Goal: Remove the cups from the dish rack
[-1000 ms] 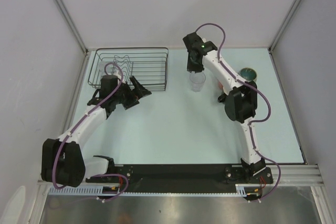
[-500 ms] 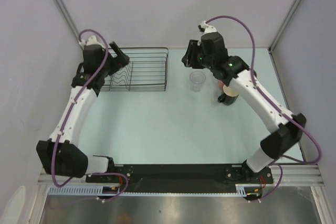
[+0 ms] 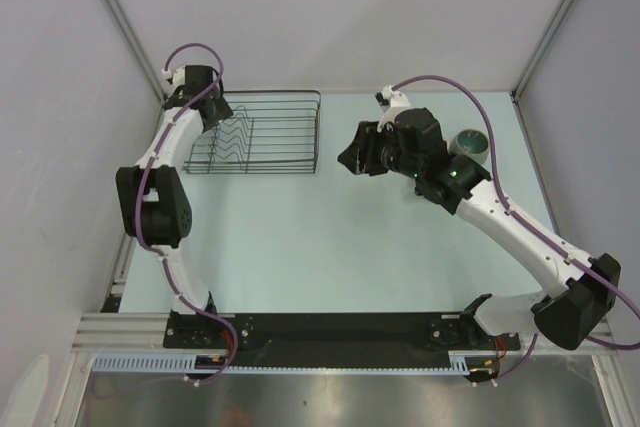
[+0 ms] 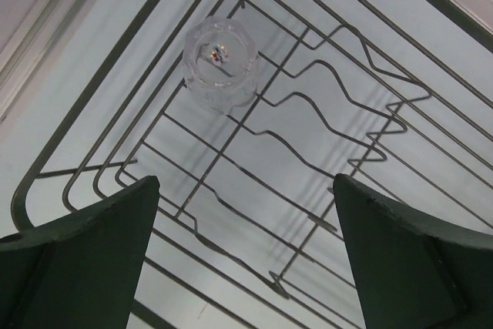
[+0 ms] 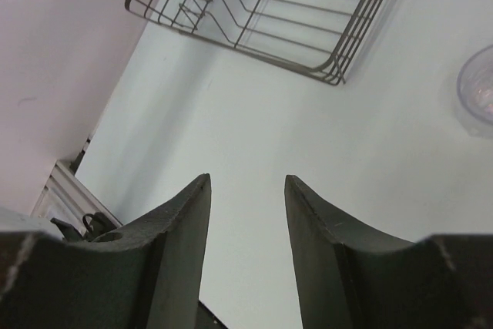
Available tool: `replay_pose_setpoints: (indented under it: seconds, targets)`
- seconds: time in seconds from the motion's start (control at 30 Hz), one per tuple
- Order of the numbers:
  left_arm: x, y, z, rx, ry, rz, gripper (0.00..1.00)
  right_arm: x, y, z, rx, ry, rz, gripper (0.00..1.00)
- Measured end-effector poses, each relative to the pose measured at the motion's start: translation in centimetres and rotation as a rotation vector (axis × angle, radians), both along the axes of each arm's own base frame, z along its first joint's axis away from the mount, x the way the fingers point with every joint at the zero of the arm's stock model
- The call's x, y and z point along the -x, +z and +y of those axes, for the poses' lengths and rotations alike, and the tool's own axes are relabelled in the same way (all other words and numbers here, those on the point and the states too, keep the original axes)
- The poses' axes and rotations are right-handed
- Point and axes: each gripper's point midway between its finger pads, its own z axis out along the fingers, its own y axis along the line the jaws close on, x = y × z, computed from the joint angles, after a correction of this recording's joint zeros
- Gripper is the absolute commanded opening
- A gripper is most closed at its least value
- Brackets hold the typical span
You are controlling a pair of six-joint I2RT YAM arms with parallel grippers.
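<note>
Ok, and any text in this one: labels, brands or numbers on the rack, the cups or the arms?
None can be read in any view.
The dish rack is bare wire.
The clear tumbler inside it and the teal cup show no print.
The left gripper and right gripper are plain and dark, with no label.
The green light on the right arm is only a dot, not a sign.

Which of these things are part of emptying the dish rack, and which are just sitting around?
Part of the job:
dish rack
glass in the rack's corner
green cup, already out on the table
left gripper, open, facing the glass
right gripper, open over the table

Just there:
table
purple cables
black rail at the near edge
</note>
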Motion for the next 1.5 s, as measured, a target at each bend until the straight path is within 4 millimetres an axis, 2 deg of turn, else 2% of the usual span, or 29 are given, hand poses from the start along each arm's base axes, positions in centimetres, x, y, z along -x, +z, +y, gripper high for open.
replay_pose_setpoints:
  seconds: [0.13,0.37,0.5,0.8,1.07,1.17,1.2,1.33,1.47,1.5]
  targets:
    - [-0.7,-1.2,1.5,-0.021,0.040,0.021,1.00,1.6,-2.1,-0.1,0.014,0.026,0.042,0.49]
    - [-1.7,-1.2,4.2,-0.050,0.108,-0.026,1.00,2.7,-2.3,-0.4,0.007,0.043,0.040,0.49]
    - [-2.9,-1.7,4.3,-0.044,0.107,-0.055,0.99,2.7,-2.7,-0.5,0.012,0.044,0.045,0.49]
    - [-4.6,-5.7,4.0,-0.015,0.088,-0.039,0.97,2.7,-3.7,-0.6,0.023,0.040,0.054,0.49]
    - [-5.3,-5.6,4.6,-0.013,0.106,-0.072,0.95,2.8,-5.8,-0.8,0.039,0.029,0.087,0.49]
    - [-5.7,-5.9,4.7,-0.010,0.109,-0.084,0.81,2.8,-5.9,-0.7,0.035,0.026,0.091,0.48]
    - [-5.8,-6.2,4.6,-0.008,0.111,-0.082,0.70,2.8,-5.8,-0.7,0.033,0.026,0.090,0.48]
    - [-5.8,-7.5,4.7,-0.001,0.120,-0.064,0.54,2.8,-5.8,-0.7,0.030,0.023,0.091,0.48]
    - [-5.9,-7.7,4.9,-0.006,0.130,-0.067,0.28,2.6,-5.9,-0.7,0.027,0.015,0.093,0.48]
    - [-6.0,-7.6,4.9,-0.006,0.132,-0.073,0.16,2.6,-5.9,-0.6,0.027,0.015,0.093,0.48]
